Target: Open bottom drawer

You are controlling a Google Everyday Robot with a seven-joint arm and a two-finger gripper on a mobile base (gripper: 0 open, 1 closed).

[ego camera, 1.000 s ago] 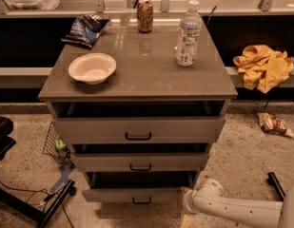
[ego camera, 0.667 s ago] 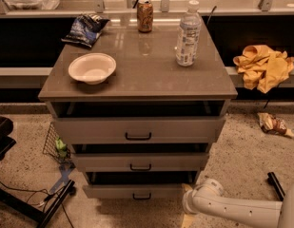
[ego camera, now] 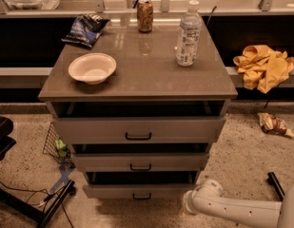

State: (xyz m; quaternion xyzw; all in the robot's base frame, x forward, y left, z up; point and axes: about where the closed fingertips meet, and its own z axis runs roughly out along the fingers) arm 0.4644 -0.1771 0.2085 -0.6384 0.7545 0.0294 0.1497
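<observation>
Little change over the last second: arm sits where it was, bottom drawer has moved in slightly. Bottom drawer is at 6 o'clock of the cabinet, pulled out a little with a dark gap above it. Gripper is low at 5 o'clock, near the drawer's right end and clear of the handle. Can't tell its grip state. My read: the pull is either finished or stalled partway.
</observation>
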